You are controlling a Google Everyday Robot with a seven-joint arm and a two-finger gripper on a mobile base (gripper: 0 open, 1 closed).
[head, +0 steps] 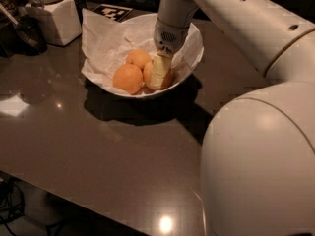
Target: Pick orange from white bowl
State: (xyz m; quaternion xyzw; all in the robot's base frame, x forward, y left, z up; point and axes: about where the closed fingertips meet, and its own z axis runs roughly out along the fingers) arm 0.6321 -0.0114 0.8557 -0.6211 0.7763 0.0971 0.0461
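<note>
The end effector (161,76) sits low inside the white bowl (143,93) on the counter (98,151), against the orange (147,75), beside a deeper-coloured orange (128,78) and a smaller orange (138,59).

The cream-coloured gripper (160,78) sits in the glossy white bowl (193,58) against the yellow-orange orange (146,74), beside a deeper-orange one (128,78), on a grey-brown table (98,156) bearing a black-and-white patterned tag (113,12).

My gripper (160,72), down in the white bowl (190,67), hides most of the orange (147,74); the far-left jar (51,17) is cut off on top
</note>
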